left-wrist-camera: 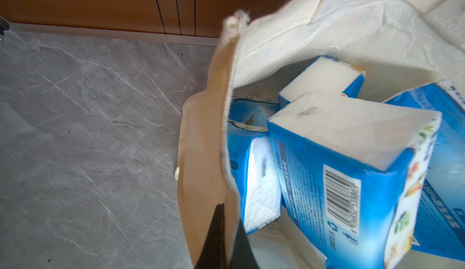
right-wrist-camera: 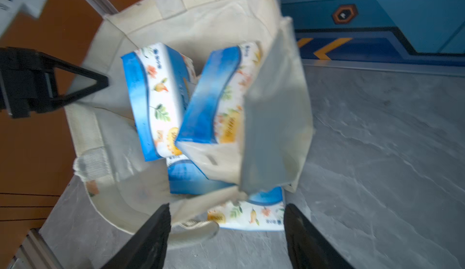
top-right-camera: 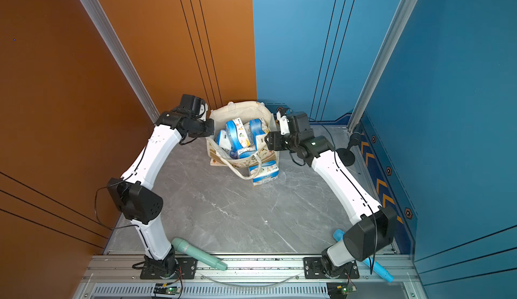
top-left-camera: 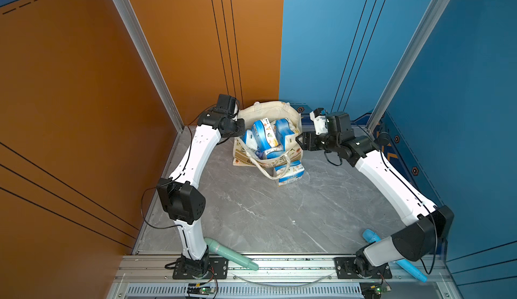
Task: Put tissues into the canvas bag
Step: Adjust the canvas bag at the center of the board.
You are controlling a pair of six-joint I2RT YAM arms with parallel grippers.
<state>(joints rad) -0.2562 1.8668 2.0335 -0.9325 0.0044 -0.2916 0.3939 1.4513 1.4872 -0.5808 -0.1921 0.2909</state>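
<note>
Left claw (left-wrist-camera: 226, 220) is clamped on the canvas bag (top-left-camera: 268, 113) rim, so its mouth is held open; tissues (top-left-camera: 264, 135) are piled inside, just ahead. Right claw (right-wrist-camera: 226, 208) is spread, empty, near one pack (top-left-camera: 291, 173) lying outside on the worktop (top-left-camera: 251, 213).

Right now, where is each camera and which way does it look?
Top views: high over the front rail, looking down at both arms, cream canvas bag and grey marble table.
Left wrist: beside the bag, looking in at blue-and-white tissue packs; left gripper pinches its rim.
Right wrist: opposite side, looking in; right gripper open.
All share bag and packs.
</note>
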